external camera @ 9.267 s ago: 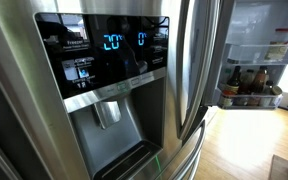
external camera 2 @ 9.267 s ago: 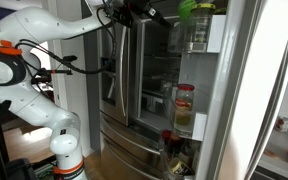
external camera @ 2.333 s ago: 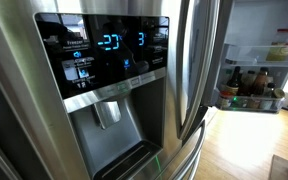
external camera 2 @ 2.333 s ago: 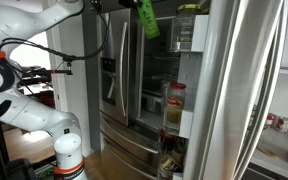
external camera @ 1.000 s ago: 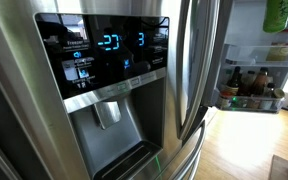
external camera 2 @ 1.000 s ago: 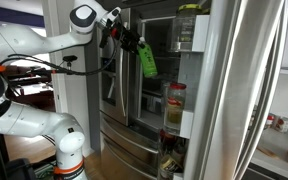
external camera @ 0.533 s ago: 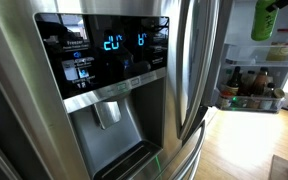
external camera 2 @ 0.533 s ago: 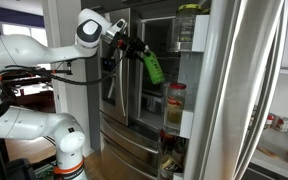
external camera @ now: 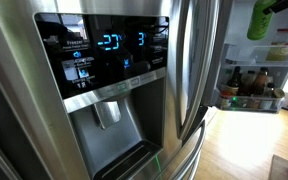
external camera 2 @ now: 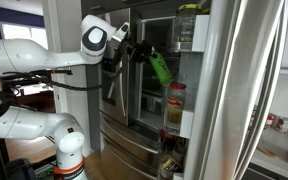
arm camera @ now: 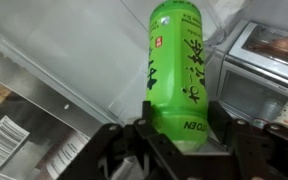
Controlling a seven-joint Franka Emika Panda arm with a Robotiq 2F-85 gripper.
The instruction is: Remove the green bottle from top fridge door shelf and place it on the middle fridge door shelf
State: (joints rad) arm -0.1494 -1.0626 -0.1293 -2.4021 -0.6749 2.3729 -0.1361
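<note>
Bottle position first: the green bottle point(external camera 2: 161, 68) hangs in mid-air, clear of every shelf, just out from the inner face of the open fridge door point(external camera 2: 234, 100). The gripper point(external camera 2: 142, 53) is clamped on it; the wrist view shows a finger pressed against each side of the body, with the printed label running away from the camera.

What matters for my next move is the bottle's long axis. It does not stand upright. In an exterior view it slants from the gripper downward and toward the door, so its free end leads and points roughly at the shelves. I cannot tell from these pictures which end carries the cap.

The middle door shelf point(external camera: 244, 53) lies below the bottle and further in toward the door. Seen from the dispenser side, the bottle sits above that shelf's front rail, near the top edge of the picture. So I judge the remaining path to be mostly down and a little forward, over the rail and into the bin.

A jar with a red lid point(external camera 2: 174, 100) already stands on that shelf. I would aim for the open stretch beside it, not at it.

I would also bring the bottle nearer to vertical before lowering. As it slants now, the leading end would probably catch the rail or nudge the jar.
</note>
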